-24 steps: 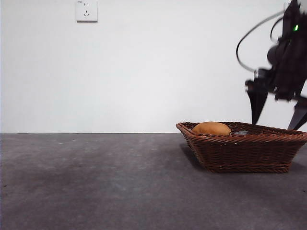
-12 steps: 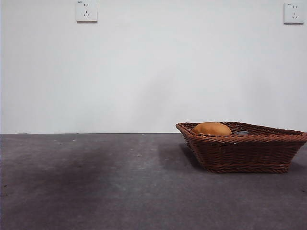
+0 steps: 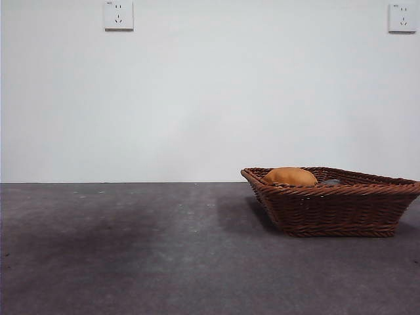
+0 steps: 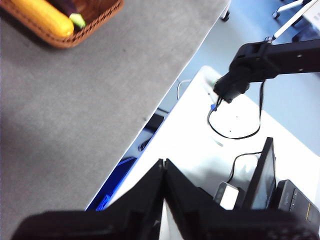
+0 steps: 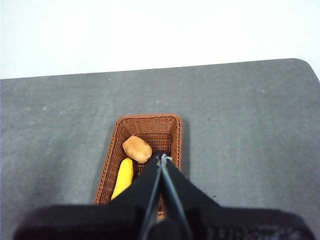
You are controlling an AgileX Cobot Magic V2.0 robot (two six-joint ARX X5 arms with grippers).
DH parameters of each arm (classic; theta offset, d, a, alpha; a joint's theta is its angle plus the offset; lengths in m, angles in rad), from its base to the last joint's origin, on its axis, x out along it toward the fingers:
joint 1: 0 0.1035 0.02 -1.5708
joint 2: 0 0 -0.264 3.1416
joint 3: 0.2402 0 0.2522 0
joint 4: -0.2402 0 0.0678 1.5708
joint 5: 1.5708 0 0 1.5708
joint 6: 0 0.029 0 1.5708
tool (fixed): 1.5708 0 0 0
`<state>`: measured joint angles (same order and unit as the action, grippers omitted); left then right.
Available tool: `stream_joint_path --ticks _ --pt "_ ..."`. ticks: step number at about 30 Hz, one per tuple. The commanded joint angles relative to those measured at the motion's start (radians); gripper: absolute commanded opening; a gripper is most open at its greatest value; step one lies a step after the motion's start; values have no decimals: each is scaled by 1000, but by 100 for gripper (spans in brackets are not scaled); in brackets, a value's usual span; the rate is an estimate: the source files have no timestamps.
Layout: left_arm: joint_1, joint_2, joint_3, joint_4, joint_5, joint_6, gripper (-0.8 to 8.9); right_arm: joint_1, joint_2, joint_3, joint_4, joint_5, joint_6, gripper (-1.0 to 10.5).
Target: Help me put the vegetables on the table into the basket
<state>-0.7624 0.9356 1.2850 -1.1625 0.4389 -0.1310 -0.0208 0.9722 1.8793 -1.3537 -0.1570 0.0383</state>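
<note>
The brown wicker basket (image 3: pixel 335 203) stands on the grey table (image 3: pixel 131 249) at the right, and the orange-brown potato (image 3: pixel 289 176) shows above its rim. From high above, the right wrist view shows the basket (image 5: pixel 150 119) holding the potato (image 5: pixel 137 148) and the yellow corn (image 5: pixel 122 178). My right gripper (image 5: pixel 161 157) is shut and empty, and it covers part of the basket's inside. In the left wrist view a basket corner (image 4: pixel 65 42) holds the corn (image 4: pixel 42 17) and the purple eggplant (image 4: pixel 67 6). My left gripper (image 4: pixel 163 164) is shut, empty, and far from the basket, near the table's edge.
Two wall sockets (image 3: pixel 118 14) are on the white wall behind the table. Past the table's edge (image 4: pixel 170 95) the left wrist view shows a white desk (image 4: pixel 200 145) with cables, a monitor and a black arm-like stand (image 4: pixel 250 62).
One second ago a dark arm with open jaws hung over the basket's right end in the front view. It has since left that view. The basket and potato have not moved.
</note>
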Motion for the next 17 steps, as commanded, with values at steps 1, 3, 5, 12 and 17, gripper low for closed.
stream_joint_path --ticks 1,3,5,12,17 --pt "-2 27 0 5 2 12 -4 2 13 -6 -19 1 7 1" --pt "-2 56 0 8 3 12 -4 2 31 -6 -19 2 7 1" --pt "2 74 0 19 -6 12 -4 2 54 -6 -19 2 7 1" --pt "55 38 -1 81 -21 162 -4 2 146 -6 -19 2 7 1" --pt "221 -55 -84 230 -18 447 -4 2 237 -6 -19 2 7 1"
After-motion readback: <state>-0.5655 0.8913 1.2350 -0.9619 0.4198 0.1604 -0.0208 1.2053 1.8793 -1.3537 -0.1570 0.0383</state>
